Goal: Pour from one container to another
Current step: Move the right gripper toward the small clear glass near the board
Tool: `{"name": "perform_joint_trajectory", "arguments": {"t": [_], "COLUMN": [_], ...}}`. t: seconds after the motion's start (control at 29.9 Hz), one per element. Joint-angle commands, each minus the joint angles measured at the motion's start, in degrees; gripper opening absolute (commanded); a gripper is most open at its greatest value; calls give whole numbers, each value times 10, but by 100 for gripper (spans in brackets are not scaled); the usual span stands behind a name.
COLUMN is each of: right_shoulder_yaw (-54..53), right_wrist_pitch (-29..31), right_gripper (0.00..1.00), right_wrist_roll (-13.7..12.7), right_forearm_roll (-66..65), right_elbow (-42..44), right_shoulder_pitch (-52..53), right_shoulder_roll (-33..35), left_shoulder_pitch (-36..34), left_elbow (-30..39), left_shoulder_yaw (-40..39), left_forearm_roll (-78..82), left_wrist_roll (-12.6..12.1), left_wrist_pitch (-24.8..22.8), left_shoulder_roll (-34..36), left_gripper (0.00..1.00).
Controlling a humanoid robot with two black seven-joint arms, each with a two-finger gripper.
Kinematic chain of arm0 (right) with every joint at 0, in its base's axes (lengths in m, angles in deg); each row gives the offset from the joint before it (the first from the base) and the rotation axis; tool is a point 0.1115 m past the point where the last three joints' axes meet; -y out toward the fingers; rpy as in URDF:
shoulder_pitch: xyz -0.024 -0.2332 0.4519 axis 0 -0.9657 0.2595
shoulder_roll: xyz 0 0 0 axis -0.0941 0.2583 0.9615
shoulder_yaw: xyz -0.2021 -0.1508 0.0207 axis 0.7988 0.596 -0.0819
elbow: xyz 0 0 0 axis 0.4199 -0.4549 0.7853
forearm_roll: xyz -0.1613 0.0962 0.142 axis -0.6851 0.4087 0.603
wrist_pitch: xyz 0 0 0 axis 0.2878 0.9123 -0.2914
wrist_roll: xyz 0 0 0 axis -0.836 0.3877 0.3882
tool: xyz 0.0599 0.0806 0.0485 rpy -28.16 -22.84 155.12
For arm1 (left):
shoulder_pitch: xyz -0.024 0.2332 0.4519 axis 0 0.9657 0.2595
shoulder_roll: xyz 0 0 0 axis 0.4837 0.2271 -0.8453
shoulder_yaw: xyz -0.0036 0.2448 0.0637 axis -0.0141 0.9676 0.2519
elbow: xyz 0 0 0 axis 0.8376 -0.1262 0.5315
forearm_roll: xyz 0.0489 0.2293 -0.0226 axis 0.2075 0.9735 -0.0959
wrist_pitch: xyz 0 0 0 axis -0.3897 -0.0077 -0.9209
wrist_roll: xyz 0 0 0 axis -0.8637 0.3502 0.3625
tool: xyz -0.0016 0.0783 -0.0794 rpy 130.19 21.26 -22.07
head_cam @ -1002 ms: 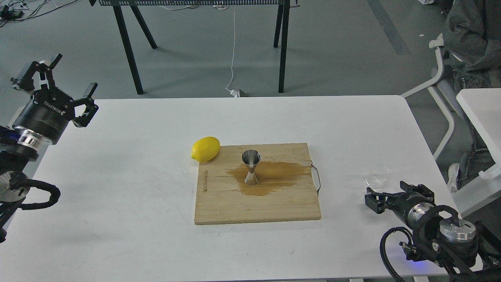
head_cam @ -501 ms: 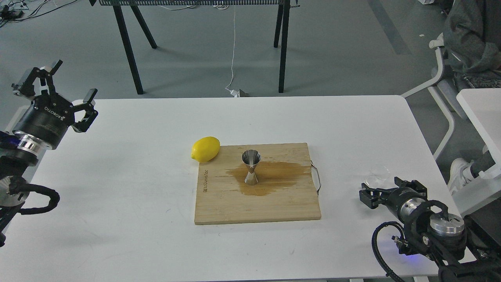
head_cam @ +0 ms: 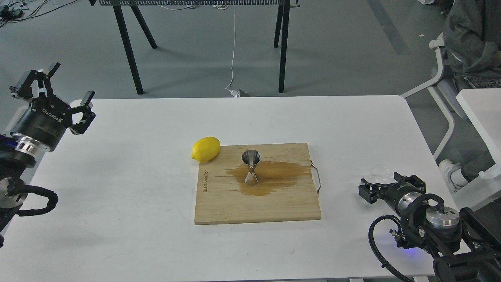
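Note:
The small clear cup (head_cam: 378,170) stands on the white table (head_cam: 117,176) at the right, just beyond my right gripper (head_cam: 386,182). That gripper lies low over the table with its dark fingers spread, open, its tips right beside the cup's near side; whether they touch it I cannot tell. The steel hourglass jigger (head_cam: 251,167) stands upright on the wooden cutting board (head_cam: 274,207), in the middle of a brown wet stain (head_cam: 278,176). My left gripper (head_cam: 72,81) hangs open and empty above the table's far left edge.
A yellow lemon (head_cam: 205,149) rests against the board's far left corner. The board has a wire handle (head_cam: 316,178) on its right side. A black-legged table (head_cam: 129,43) stands behind, and a seated person (head_cam: 469,39) and a white chair (head_cam: 442,82) are at the right.
My right gripper has crept forward and left along the table until it reaches the clear cup. My left gripper drifted slightly left. The jigger, the lemon and the board stayed put.

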Motion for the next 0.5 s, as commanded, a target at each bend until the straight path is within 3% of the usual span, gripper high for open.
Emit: {"name": "perform_joint_trajectory", "arguments": {"t": [0.0, 0.23, 0.47], "right_shoulder_yaw": [0, 1, 18], "right_wrist_pitch": [0, -1, -1], "right_gripper": [99, 94, 81], "right_wrist_roll": [0, -1, 0], "right_forearm_roll": [-4, -15, -16], "right_elbow": [11, 11, 11], "right_shoulder_pitch": [7, 7, 7], "right_shoulder_roll": [-4, -9, -9], "left_shoulder_pitch": [0, 0, 0], "left_elbow": [-1, -7, -7], "left_shoulder_yaw": [0, 0, 0], "left_forearm_roll": [0, 0, 0], "left_wrist_roll": [0, 0, 0], "left_wrist_pitch": [0, 0, 0], "left_shoulder_roll": [0, -1, -1], "left_gripper": [95, 95, 95]}}
